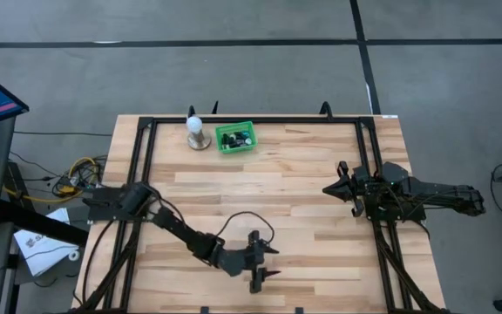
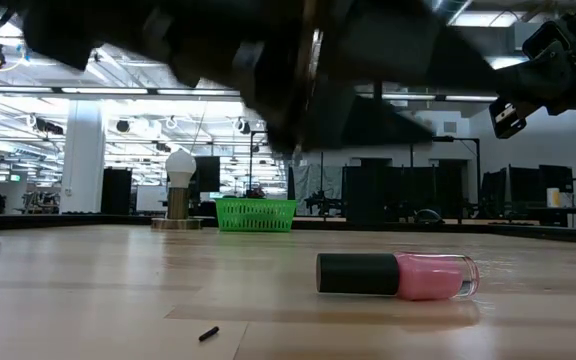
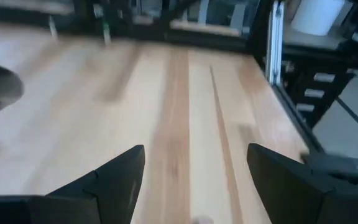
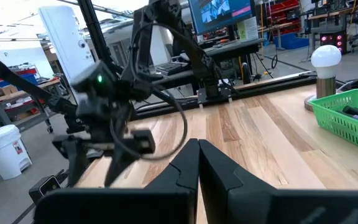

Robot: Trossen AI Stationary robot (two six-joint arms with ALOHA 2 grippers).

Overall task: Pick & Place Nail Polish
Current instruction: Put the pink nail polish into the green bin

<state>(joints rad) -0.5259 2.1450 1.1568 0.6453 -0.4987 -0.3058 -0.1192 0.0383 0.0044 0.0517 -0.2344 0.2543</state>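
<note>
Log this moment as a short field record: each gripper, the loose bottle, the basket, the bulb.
left gripper: open, above the table's near edge, by the pink bottle
right gripper: shut, empty, waiting at the right side
pink nail polish bottle: on its side on the table, dark cap, not held
green basket: far edge, holds dark-capped bottles
white bulb: upright beside the basket

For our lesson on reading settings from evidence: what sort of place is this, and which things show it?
Probably a robotics lab in a large industrial hall. Two robot arms, left gripper and right gripper, work at a framed wooden table; ceiling strip lights and a monitor stand beyond.
</note>
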